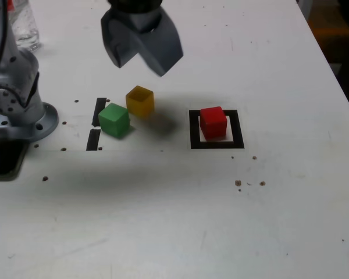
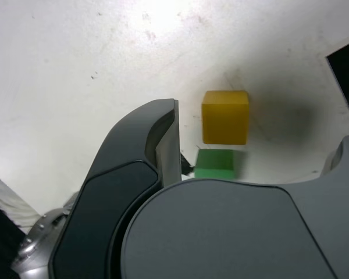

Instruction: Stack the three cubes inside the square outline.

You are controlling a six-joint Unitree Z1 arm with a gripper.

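red cube (image 1: 213,122) in square outline (image 1: 216,143) | claw (image 1: 141,61) wide open, empty, above yellow cube (image 1: 140,100)

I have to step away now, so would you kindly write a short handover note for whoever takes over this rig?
Gripper: open and empty, up in the air above the yellow cube.
Red cube: inside the square outline, sitting on its white centre.
Yellow cube and green cube: on the table close together, outside the outline, to the exterior view's left of it.
Done: the red cube is in place as the base.
Left: pick up the yellow and green cubes and stack both on the red one.
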